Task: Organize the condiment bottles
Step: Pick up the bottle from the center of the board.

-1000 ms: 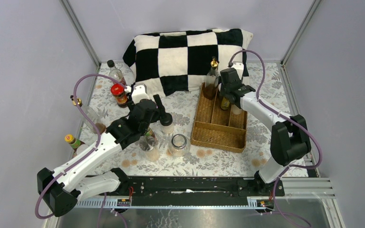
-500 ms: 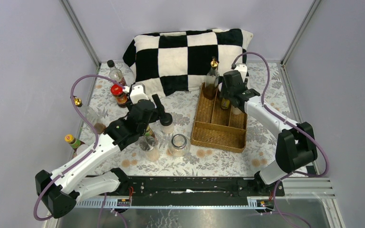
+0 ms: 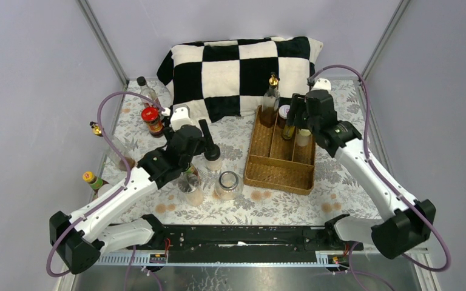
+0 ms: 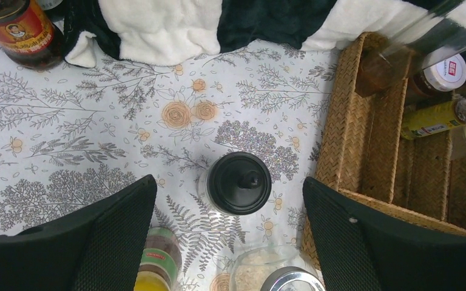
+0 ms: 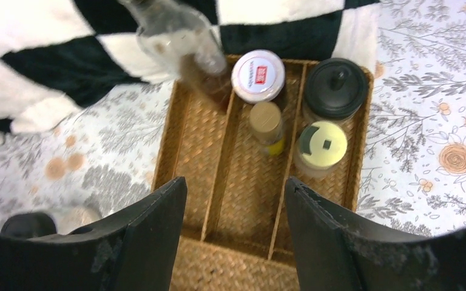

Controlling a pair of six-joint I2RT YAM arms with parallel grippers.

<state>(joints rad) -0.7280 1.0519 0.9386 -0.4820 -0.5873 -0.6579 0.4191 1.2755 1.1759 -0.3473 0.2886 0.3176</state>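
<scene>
Condiment bottles [image 3: 152, 120] in and beside wicker tray [image 3: 276, 182], checkered pillow [image 3: 243, 66] behind

Checkered pillow [image 3: 243, 70] and wicker tray [image 3: 277, 167]
The pillow is laid far back on the worktop [image 3: 291, 206]; the tray is set just before it.

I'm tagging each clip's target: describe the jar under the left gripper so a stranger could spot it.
Find the brown wicker tray; on the flowered cloth just left of it, below the left gripper, stands a small clear jar with a black knobbed lid. The silver-topped jar beside it differs in lid, and the other black-lidded jar sits inside the tray.
</scene>
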